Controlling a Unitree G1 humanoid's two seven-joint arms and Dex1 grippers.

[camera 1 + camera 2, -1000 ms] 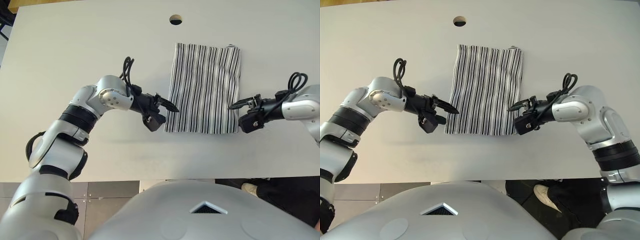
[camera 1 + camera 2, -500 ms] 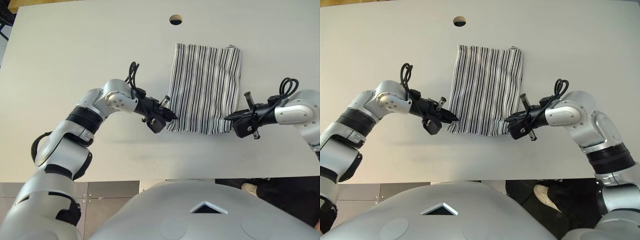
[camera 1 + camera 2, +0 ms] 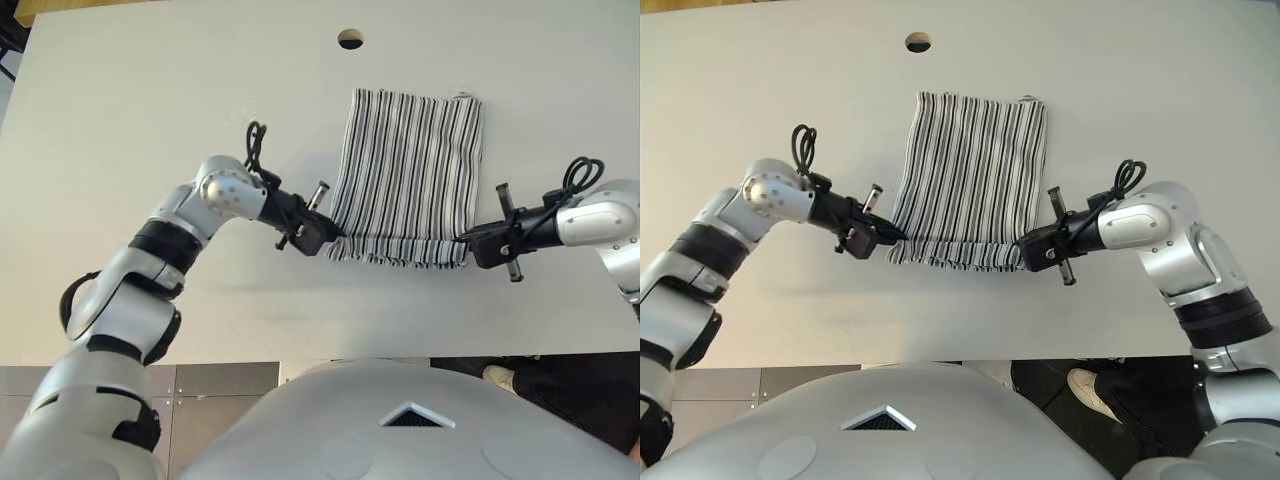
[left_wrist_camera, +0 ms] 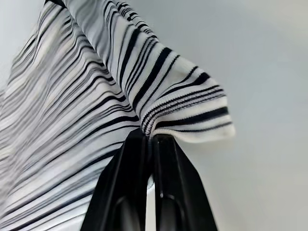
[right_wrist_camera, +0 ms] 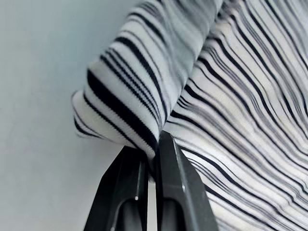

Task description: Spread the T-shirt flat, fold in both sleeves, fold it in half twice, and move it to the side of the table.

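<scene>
Table [image 3: 150, 110]: white and wide, seen from the head camera; a round hole [image 3: 351, 39] near its far edge is my landmark, so I give every place from this hole.

Left gripper [image 3: 333, 234]: well on the near side of the hole and a little to the left of it; low over the table; its two black fingers [image 4: 125, 192] are pressed together on the near-left corner of the T-shirt [image 3: 410, 165]; in the left wrist view I see the striped hem pinched between the tips, and a small fold of cloth stands out past them.

T-shirt: black and white stripes, already folded to a narrow rectangle; it starts just on the near side of the hole, a little to the right of it, and runs from there toward me; the edge closest to the hole lies flat on the table; the edge farthest from the hole is wavy and bunched between the two grippers; whether this edge is lifted off the table I cannot tell for sure.

Right gripper [image 3: 466, 240]: on the near side of the hole and well to the right of it, about as far from the hole's edge of the table as the left gripper; its fingers [image 5: 175, 192] are closed tight on the near-right corner of the T-shirt; in the right wrist view the corner is rolled over and caught between the tips, and the rest of the cloth spreads away behind.
</scene>
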